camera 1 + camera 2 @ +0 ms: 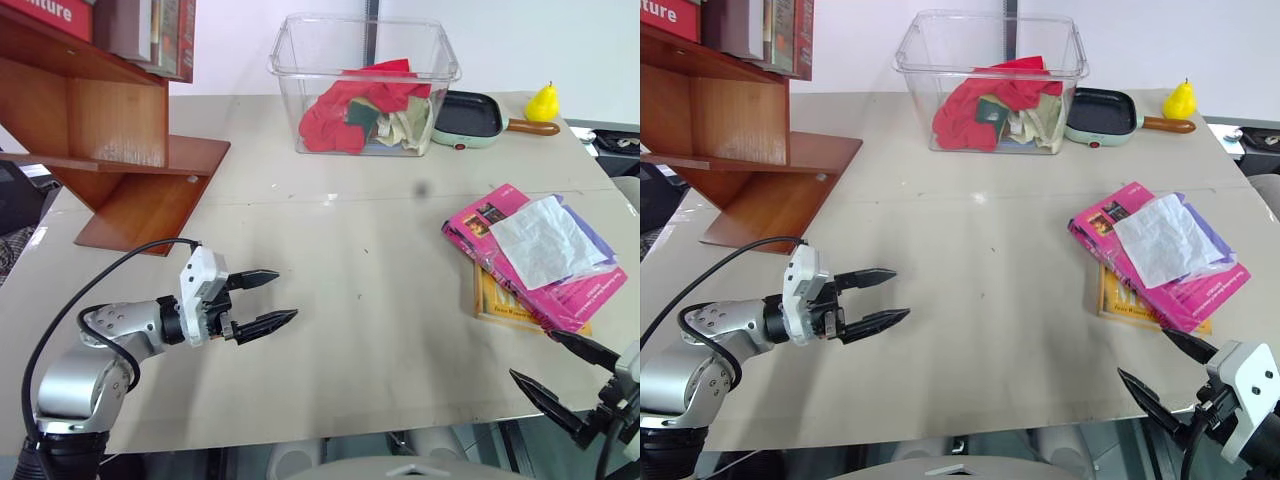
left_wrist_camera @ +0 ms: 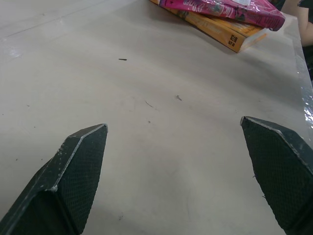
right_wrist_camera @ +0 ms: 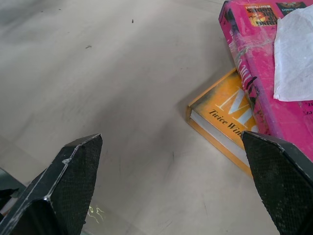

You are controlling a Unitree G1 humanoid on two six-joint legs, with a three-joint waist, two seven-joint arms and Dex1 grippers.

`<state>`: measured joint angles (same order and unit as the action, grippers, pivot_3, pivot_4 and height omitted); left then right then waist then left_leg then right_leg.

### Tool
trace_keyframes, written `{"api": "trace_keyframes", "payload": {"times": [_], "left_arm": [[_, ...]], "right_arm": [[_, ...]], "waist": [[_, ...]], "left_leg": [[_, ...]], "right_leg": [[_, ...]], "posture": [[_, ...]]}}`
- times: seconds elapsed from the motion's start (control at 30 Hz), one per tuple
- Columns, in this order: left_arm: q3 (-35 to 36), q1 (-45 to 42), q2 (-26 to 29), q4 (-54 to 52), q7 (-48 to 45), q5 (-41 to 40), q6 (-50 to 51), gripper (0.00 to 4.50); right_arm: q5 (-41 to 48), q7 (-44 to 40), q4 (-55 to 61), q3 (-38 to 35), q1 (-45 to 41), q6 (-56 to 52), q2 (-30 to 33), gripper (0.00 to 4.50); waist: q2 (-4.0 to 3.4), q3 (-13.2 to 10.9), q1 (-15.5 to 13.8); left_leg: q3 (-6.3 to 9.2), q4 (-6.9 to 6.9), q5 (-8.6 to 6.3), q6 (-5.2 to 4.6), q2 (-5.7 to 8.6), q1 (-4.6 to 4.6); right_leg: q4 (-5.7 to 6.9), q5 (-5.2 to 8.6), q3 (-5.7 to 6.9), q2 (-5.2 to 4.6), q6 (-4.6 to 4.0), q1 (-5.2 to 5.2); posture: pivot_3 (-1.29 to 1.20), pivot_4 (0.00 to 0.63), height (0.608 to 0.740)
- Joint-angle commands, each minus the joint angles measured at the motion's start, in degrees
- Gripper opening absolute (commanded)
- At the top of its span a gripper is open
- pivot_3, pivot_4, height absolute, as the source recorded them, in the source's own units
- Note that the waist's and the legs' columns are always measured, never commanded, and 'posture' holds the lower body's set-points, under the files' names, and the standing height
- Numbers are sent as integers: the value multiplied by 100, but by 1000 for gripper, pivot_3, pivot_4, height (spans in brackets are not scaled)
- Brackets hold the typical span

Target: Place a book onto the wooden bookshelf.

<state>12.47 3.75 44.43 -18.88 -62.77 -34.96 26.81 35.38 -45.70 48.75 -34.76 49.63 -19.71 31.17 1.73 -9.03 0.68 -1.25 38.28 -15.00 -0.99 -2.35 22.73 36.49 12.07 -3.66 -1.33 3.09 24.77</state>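
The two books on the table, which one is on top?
The pink book is on top. It lies across the yellow-orange book, which peeks out underneath, and crumpled white paper sits on its cover.

Clear bin point(image 1: 300, 60) of cloths point(image 1: 345, 110), pan point(image 1: 468, 118), yellow pear point(image 1: 542, 102).

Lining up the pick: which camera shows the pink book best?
The left eye view: the whole pink book shows, lying on the yellow book, white paper on its cover. The right wrist view crops it close; the left wrist view catches just an edge.
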Motion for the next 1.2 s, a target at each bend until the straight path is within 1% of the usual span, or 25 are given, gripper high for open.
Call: {"api": "trace_keyframes", "payload": {"times": [0.03, 0.07, 0.1, 0.2, 0.27, 0.33, 0.37, 0.43, 0.53, 0.6, 0.7, 0.77, 0.83, 0.93, 0.97, 1.0, 1.07, 1.1, 1.13, 1.2], "left_arm": [[-72, -506, -96, -96, -56, -258, -11, 4500], [-168, -882, -222, -191, -76, -506, 58, 4500], [-223, -1190, -333, -275, -82, -738, 158, 4500], [-351, -1708, -407, -489, -96, -1084, 441, 4500], [-480, -1908, -384, -641, -208, -1136, 419, 4500], [-558, -2130, -439, -707, -131, -1260, 530, 4500], [-624, -2267, -481, -729, -87, -1306, 588, 4500], [-803, -2436, -530, -792, -106, -1219, 548, 4500], [-928, -2549, -617, -819, -13, -1214, 578, 4500], [-962, -2564, -657, -813, 36, -1194, 570, 4500], [-957, -2495, -674, -844, 72, -1181, 526, 4500], [-910, -2423, -665, -905, 132, -1208, 519, 4500], [-851, -2320, -644, -959, 177, -1195, 484, 4500], [-811, -2183, -659, -1070, 308, -1212, 461, 4500], [-817, -2148, -670, -1118, 353, -1224, 462, 4500], [-826, -2102, -684, -1169, 394, -1234, 458, 4500], [-839, -2047, -724, -1224, 473, -1263, 462, 4500], [-838, -2034, -742, -1216, 488, -1269, 452, 4500], [-837, -2028, -752, -1208, 496, -1273, 444, 4500], [-872, -2079, -810, -1123, 485, -1221, 386, 4500]], "right_arm": [[-56, 627, 165, -154, -610, -249, 175, 4479], [-1, 1235, 246, -180, -1140, -645, 316, 4479], [138, 1633, 274, -214, -1572, -979, 471, 4479], [855, 2013, 55, -521, -2363, -1606, 811, 4479], [987, 2162, -143, -700, -2688, -1956, 1103, 4479], [966, 2338, -390, -712, -3065, -2271, 1438, 4479], [907, 2600, -671, -588, -3435, -2564, 1632, 4479], [895, 2620, -1134, -262, -3956, -2990, 2029, 4479], [454, 2663, -1990, 580, -4696, -3404, 2533, 4479], [221, 2653, -2619, 1069, -5154, -3551, 2618, 4479], [141, 2336, -3343, 1595, -5596, -3860, 2655, 4479], [138, 2080, -3524, 1717, -5711, -3938, 2714, 3971], [39, 1933, -3568, 1760, -5765, -3896, 2804, 3267], [132, 1775, -3526, 1554, -5901, -3950, 2810, 2017], [132, 1763, -3541, 1469, -5944, -3967, 2805, 1686], [133, 1782, -3629, 1345, -6020, -3983, 2791, 1405], [-115, 1996, -4092, 1195, -6279, -3845, 2796, 605], [-328, 2219, -4520, 1171, -6545, -3709, 2796, 428], [-487, 2363, -4820, 1175, -6738, -3613, 2795, 51], [-936, 2761, -5776, 1307, -7413, -3246, 2779, 51]], "waist": [[0, 0, -1], [9, -5, 0], [15, -13, 0], [17, -13, 1], [16, -7, 1], [17, -7, 1], [17, -8, 10], [15, -10, 16], [16, -10, 23], [17, -10, 18], [13, -13, 13], [13, -13, 15], [16, -11, 10], [17, -11, 4], [17, -11, 5], [17, -11, 5], [16, -11, 10], [16, -12, 16], [10, -15, 15], [11, -14, 16]], "left_leg": [[0, 0, 0, 0, 0, 0], [0, 0, 0, 0, 1, 0], [0, 8, 0, 0, 1, -1], [-5, 35, 2, -2, 15, 11], [-19, 35, 3, -4, 24, -12], [-19, 28, 2, -3, 25, -9], [-14, 23, 2, -3, 23, -6], [-12, 17, 2, -3, 23, 7], [-7, 6, 2, -3, 20, 5], [-4, 2, 2, -3, 19, 5], [-7, 5, 2, -3, 19, 7], [-8, 9, 2, -3, 20, 8], [-8, 12, 2, -4, 20, 6], [-5, 14, 2, -3, 20, 6], [-4, 16, 2, -4, 21, 6], [-4, 17, 2, -4, 21, 6], [-5, 17, 2, -4, 21, 5], [-7, 17, 2, -3, 21, 5], [-10, 20, 2, -3, 21, 5], [-14, 21, 3, -4, 23, 5]], "right_leg": [[0, 0, 0, 0, 0, 0], [0, 0, 0, 0, 0, 0], [-1, -1, 0, 1, 0, -3], [-1, -4, -6, -6, 0, -8], [1, -4, -8, 3, 0, -34], [1, -4, -10, 17, 0, -34], [1, -4, -9, 24, -3, -33], [0, -15, -11, 32, -21, -18], [0, -16, -11, 39, -23, -17], [-1, -16, -9, 43, -24, -15], [-2, -16, -11, 42, -23, -16], [-2, -17, -13, 40, -22, -17], [-3, -16, -14, 40, -20, -20], [-3, -7, -13, 41, -5, -23], [-2, -7, -13, 41, -4, -24], [-2, -7, -13, 41, -4, -24], [-1, -8, -14, 41, -4, -25], [-1, -9, -16, 41, -5, -24], [-1, -10, -18, 41, -6, -24], [0, -11, -23, 41, -7, -23]], "posture": [[0, 150, 740], [0, 150, 740], [0, 150, 740], [0, 150, 740], [0, 150, 740], [0, 150, 740], [0, 150, 740], [0, 150, 740], [0, 150, 740], [0, 150, 740], [0, 150, 740], [0, 150, 740], [0, 150, 740], [0, 150, 740], [0, 150, 740], [0, 150, 740], [0, 150, 740], [0, 150, 740], [0, 150, 740], [0, 150, 740]]}}
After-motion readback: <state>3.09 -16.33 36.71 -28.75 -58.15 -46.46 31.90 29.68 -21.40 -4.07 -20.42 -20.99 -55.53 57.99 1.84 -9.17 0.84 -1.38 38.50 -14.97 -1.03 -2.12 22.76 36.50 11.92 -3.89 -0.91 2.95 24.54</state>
